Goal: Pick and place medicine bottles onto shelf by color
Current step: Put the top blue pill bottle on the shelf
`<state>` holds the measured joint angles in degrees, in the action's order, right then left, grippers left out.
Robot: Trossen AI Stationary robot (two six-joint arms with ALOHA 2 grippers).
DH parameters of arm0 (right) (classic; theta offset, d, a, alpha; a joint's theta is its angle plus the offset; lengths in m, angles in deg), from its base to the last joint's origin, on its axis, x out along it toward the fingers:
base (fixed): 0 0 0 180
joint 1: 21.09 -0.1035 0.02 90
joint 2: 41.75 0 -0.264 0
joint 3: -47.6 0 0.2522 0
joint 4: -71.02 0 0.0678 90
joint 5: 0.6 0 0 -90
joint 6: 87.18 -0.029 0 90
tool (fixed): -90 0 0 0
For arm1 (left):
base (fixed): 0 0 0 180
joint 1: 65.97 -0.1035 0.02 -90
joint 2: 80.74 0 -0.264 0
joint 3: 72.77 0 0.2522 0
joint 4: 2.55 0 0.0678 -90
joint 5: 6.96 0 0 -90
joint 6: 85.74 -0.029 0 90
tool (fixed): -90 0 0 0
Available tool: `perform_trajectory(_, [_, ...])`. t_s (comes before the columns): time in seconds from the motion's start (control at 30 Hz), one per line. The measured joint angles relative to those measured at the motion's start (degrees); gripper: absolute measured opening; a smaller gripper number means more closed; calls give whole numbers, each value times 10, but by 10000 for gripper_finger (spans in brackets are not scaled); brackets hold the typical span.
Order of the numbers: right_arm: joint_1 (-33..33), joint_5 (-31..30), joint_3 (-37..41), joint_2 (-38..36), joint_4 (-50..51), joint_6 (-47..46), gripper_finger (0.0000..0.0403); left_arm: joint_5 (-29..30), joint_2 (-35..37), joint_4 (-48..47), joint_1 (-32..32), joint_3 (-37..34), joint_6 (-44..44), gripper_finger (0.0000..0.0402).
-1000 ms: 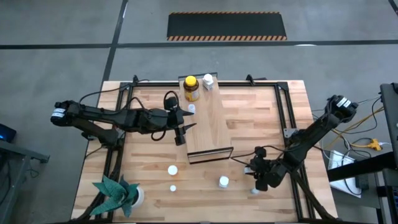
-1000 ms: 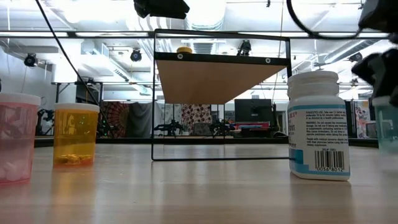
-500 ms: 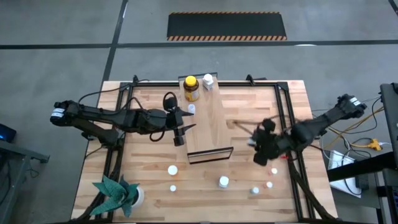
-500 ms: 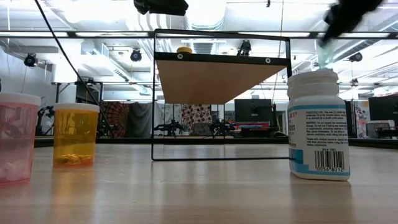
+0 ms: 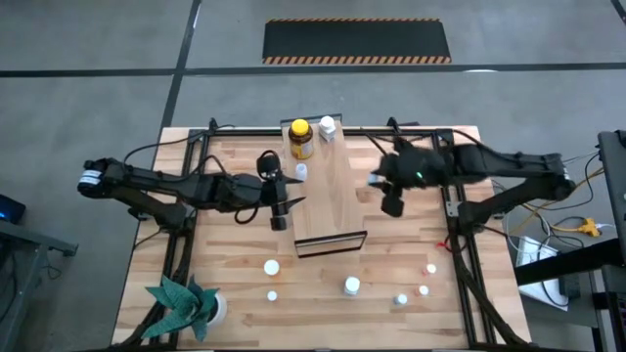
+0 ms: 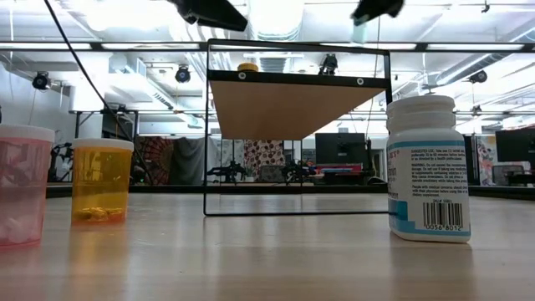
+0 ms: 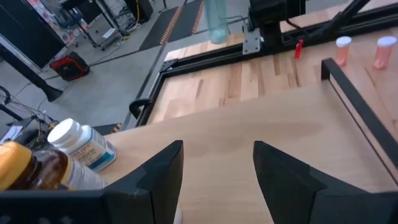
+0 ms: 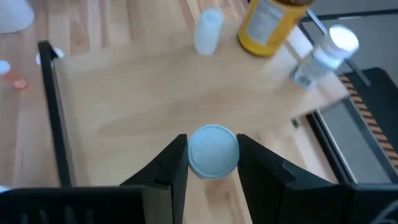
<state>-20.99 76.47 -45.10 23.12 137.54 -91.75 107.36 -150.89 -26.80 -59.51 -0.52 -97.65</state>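
The shelf [image 5: 333, 191] is a light-wood board on a black frame in the middle of the table. At its far end stand an amber bottle with a yellow cap [image 5: 301, 139], a white bottle [image 5: 327, 129] and a small pale bottle [image 5: 301, 171]. My right gripper [image 5: 386, 191] hangs above the shelf's right edge, shut on a pale bluish bottle [image 8: 213, 151]. My left gripper [image 5: 279, 210] hovers open over the shelf's left side, nothing between its fingers [image 7: 163, 174]. Several small bottles [image 5: 351, 286] stand on the near table. My right gripper pinches the pale bluish bottle between its two fingers [image 8: 174, 163], one on each side of the body just under the round cap [image 8: 213, 149]. The fingers slant down from the table's right. The bottle [image 7: 216, 22] hangs upright, lifted clear above the shelf.
Near the front edge stand a white labelled bottle [image 6: 426, 167], an orange bottle [image 6: 100, 180] and a pink one [image 6: 21, 184]. White-capped pinkish-orange bottles [image 5: 430, 268] stand at the near right. A green paper plant [image 5: 181, 305] sits at the near left corner.
My right gripper has risen from the table's near right and swung toward the far edge and the shelf, carrying the pale bluish bottle up clear of the table. The other bottles stand where they were.
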Motion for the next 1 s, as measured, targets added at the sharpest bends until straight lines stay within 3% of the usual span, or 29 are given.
perform_trajectory(0.27, [121,113,-36,104,-103,91,109,0,41,60,0,-55,-9,178])
perform_trajectory(0.6, [221,117,-53,217,-184,128,109,0,106,90,0,-104,-6,178])
perform_trajectory(1.0, [252,159,-53,245,-190,116,109,0,127,127,0,-130,-9,178])
